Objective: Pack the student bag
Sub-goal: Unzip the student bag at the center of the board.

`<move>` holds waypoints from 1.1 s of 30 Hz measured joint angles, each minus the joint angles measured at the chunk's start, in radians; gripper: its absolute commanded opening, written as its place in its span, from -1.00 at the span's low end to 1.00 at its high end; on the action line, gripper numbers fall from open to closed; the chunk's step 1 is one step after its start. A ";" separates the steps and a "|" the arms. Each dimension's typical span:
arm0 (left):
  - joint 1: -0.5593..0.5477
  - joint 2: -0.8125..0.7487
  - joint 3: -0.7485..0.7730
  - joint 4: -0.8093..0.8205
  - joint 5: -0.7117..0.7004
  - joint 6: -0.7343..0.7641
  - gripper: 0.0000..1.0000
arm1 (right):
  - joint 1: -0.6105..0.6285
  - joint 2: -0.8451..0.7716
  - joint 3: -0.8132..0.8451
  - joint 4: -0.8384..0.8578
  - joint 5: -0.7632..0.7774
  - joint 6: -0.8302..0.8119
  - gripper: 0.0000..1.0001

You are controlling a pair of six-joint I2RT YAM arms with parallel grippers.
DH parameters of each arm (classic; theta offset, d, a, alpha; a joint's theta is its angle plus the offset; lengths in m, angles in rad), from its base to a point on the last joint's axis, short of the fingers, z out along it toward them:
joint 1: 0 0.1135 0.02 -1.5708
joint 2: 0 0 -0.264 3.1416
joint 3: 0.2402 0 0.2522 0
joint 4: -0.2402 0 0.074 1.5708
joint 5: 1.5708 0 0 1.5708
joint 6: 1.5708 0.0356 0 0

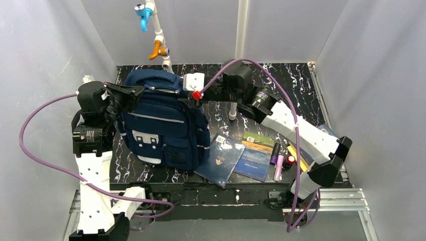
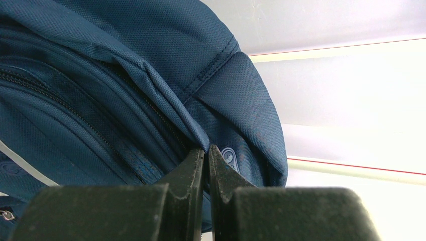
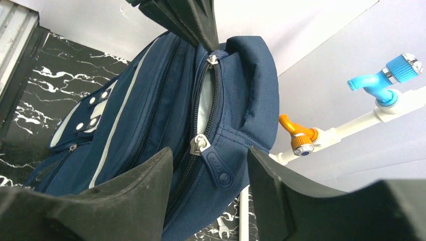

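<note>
One student bag (image 1: 161, 128) stands at left-centre of the table (image 1: 281, 85), with two books (image 1: 221, 158) lying to its right. Left gripper (image 2: 207, 150): fingers closed, pinching bag fabric (top edge). Right gripper (image 3: 210, 153): fingers spread apart, straddling one of two zip pulls (image 3: 216, 165).
</note>
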 measured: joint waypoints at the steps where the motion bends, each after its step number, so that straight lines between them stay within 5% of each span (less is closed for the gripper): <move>1: 0.000 0.000 0.000 0.000 0.000 0.000 -1.00 | 0.000 0.005 0.006 0.000 -0.001 -0.001 0.11; 13: 0.000 0.001 0.000 0.001 0.000 -0.002 -1.00 | -0.005 0.015 0.026 -0.033 -0.004 -0.001 -0.36; 23: 0.000 0.005 0.000 0.003 0.003 -0.002 -1.00 | -0.004 0.005 0.020 -0.054 0.017 -0.008 -0.47; 27: 0.000 0.007 0.000 0.004 0.006 -0.002 -1.00 | -0.004 -0.007 0.018 -0.069 0.031 -0.013 -0.20; 33: 0.000 0.011 0.000 0.005 0.006 -0.002 -1.00 | -0.005 -0.012 0.018 -0.087 0.066 -0.031 -0.40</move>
